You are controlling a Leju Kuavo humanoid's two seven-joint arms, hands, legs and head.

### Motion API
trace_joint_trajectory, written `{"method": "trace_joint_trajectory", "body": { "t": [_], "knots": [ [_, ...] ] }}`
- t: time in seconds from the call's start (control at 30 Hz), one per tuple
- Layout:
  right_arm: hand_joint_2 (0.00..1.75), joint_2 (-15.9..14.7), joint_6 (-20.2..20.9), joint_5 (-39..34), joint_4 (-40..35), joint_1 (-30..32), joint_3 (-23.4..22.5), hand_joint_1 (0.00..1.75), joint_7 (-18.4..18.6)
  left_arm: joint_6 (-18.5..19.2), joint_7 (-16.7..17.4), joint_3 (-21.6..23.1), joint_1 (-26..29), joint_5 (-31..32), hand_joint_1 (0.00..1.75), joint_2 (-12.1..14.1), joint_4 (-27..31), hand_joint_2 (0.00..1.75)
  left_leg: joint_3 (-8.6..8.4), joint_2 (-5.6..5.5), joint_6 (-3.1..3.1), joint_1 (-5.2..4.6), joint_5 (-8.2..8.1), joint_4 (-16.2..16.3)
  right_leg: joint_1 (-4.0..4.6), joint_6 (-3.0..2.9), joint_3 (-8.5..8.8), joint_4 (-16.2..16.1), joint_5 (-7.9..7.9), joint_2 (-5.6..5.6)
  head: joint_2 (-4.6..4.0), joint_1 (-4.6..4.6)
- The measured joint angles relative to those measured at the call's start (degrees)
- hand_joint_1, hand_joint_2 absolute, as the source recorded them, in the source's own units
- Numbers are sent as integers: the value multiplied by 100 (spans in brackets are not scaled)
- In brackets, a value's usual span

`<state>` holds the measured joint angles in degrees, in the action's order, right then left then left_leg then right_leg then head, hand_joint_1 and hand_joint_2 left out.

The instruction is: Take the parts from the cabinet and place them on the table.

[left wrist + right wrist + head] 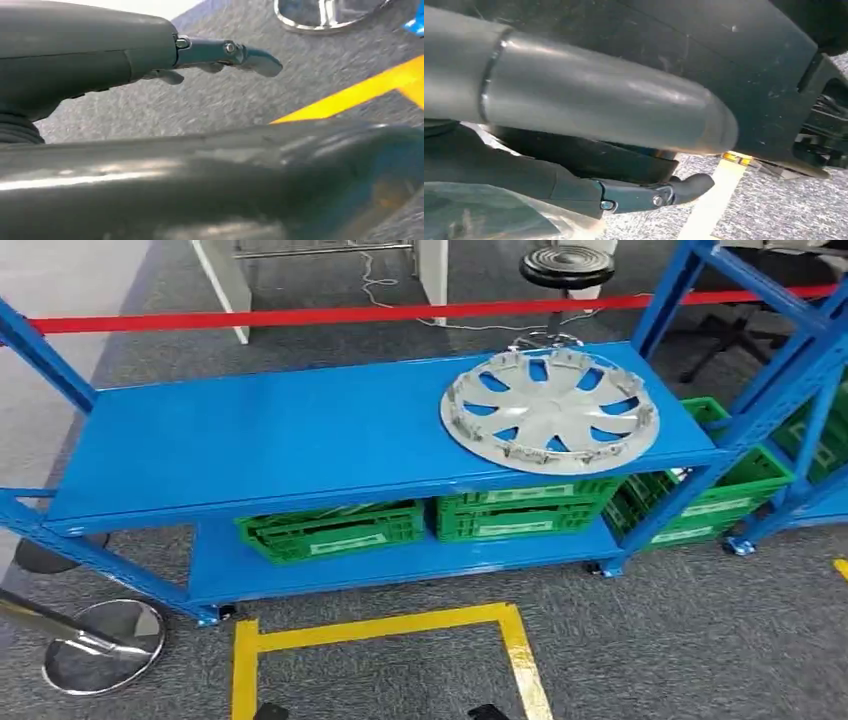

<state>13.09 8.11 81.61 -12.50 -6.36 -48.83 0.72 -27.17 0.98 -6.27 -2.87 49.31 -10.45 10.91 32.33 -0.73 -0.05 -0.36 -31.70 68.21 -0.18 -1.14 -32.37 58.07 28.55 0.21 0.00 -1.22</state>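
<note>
While both arms hang low, you see left hand point(150, 55) empty, fingers loosely apart; right hand point(634, 192) probably same, view poor. Hubcap point(549, 410) lies flat on blue shelf point(250, 440), right end. Light, stiff plastic; clips brittle. Grip rim, not spokes.

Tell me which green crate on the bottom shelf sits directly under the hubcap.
The middle crate, below the hubcap at the shelf's right end. Another crate sits further left; a third sits further right, beyond the post.
</note>
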Motion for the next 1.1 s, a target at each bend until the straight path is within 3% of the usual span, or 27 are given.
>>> {"method": "trace_joint_trajectory", "body": {
  "t": [0.07,0.1,0.13,0.17,0.2,0.23,0.27,0.3,0.33,0.4,0.43,0.47,0.57,0.6,0.63,0.67,0.73,0.77,0.8,0.83,0.9,1.0,1.03,1.07,1.1],
  "knots": [
    [0,0,0,0,0,17,-7,0,11,0,0,-9,8,2,0,9,0,0,483,5,-64,54,-371,570,-11,3,169,-49,105,13,0,7],
    [0,0,0,2,0,25,-7,0,13,2,0,-11,17,4,0,11,0,0,649,5,-79,67,-556,655,-18,7,260,-55,173,29,0,9],
    [0,0,0,2,0,36,-7,0,13,2,0,-11,19,4,0,11,0,0,730,7,-82,76,-591,580,-23,10,362,-55,247,41,0,11],
    [0,0,0,2,0,45,-7,0,19,2,0,-11,18,11,0,11,0,0,726,8,-82,82,-434,348,-28,18,479,-57,328,48,0,7],
    [0,0,2,2,0,50,-7,0,26,2,0,-11,18,20,0,13,0,0,683,12,-71,82,-90,-14,-33,44,596,-57,409,49,0,9],
    [0,0,2,2,0,57,-7,0,28,2,2,-11,20,26,0,13,0,0,632,19,-47,80,366,-414,-33,70,703,-58,483,48,0,13],
    [0,0,2,2,4,90,-9,0,32,2,9,-13,41,37,0,17,-4,0,634,43,-7,76,923,-755,-25,85,679,-72,548,45,0,11],
    [0,-4,2,4,4,88,-11,0,26,0,18,-15,32,44,0,26,-9,0,703,52,35,43,704,-707,3,122,777,-10,615,72,0,21],
    [0,-4,4,2,2,76,-11,0,26,4,33,-15,42,46,0,22,-9,0,665,48,67,44,820,-671,14,164,696,11,694,65,0,20],
    [0,-9,4,0,-4,61,-13,0,35,7,9,-24,36,55,0,15,-9,0,656,33,122,43,764,-667,11,222,771,-96,729,54,0,9],
    [0,-11,4,-2,-11,60,-15,0,37,7,-7,-26,11,59,0,11,-7,0,607,27,139,94,770,-746,4,261,802,-94,796,52,0,7],
    [0,-13,4,-9,-13,60,-17,0,37,-2,-11,-28,1,59,0,4,-7,0,568,27,172,86,748,-777,10,277,760,38,870,51,0,-11],
    [0,-11,4,-33,-13,36,-17,0,0,0,-15,-31,-25,79,0,0,-7,0,516,44,264,71,671,-786,22,300,-42,1356,1401,51,0,-37],
    [0,-13,4,-37,-13,19,-17,0,-9,2,-15,-35,-25,79,0,0,-7,0,490,44,270,65,644,-785,27,307,-281,1686,1440,51,0,-39],
    [0,-13,4,-44,-13,4,-20,0,-9,2,-15,-37,-20,79,0,2,-7,0,452,39,271,61,617,-785,28,309,-375,1722,1312,51,0,-37],
    [0,-13,4,-52,-13,0,-22,0,-7,4,-15,-37,-11,79,0,0,-7,0,403,23,270,60,588,-785,28,305,-342,1500,1032,52,0,-37],
    [0,-13,4,-59,-13,0,-33,0,-4,7,-15,-37,-15,85,0,-4,-7,0,304,-11,236,61,534,-785,14,293,-70,584,337,50,0,-42],
    [0,-13,4,-57,-13,5,-44,0,15,7,-15,-39,-10,94,0,-2,-7,0,303,-14,205,50,513,-785,10,278,10,287,209,48,0,-39],
    [0,-11,4,-41,-4,4,-55,0,22,7,-15,-41,-24,94,0,2,-7,0,314,-28,177,7,497,-730,12,269,51,160,237,58,0,-37],
    [0,-9,4,2,-6,8,-55,0,31,9,-15,-42,-23,98,0,2,-7,0,331,-26,152,12,527,-757,16,208,79,168,223,71,0,-24],
    [0,-7,4,48,-7,7,-55,0,41,13,-15,-42,-15,120,0,7,-7,0,326,-20,299,-3,536,-755,8,209,84,124,199,86,0,-22],
    [0,9,2,105,-7,-7,-55,0,46,15,-13,-48,-24,149,0,22,-7,0,281,-26,296,-53,547,-812,-45,252,147,16,165,60,0,-13],
    [0,9,2,123,-7,-18,-55,0,66,15,-9,-48,-26,153,0,22,-7,0,180,-25,379,-71,624,-1026,-34,260,237,-116,119,46,0,18],
    [0,2,2,133,-13,-7,-55,0,79,20,5,-48,-25,155,0,15,-7,0,-58,-22,431,32,783,-1416,-4,226,279,-159,122,28,0,22],
    [0,-9,4,138,-13,4,-55,0,79,31,11,-50,-35,155,0,11,-7,0,-168,-23,438,24,843,-1588,14,238,268,-87,201,32,0,-18]
  ]
}}
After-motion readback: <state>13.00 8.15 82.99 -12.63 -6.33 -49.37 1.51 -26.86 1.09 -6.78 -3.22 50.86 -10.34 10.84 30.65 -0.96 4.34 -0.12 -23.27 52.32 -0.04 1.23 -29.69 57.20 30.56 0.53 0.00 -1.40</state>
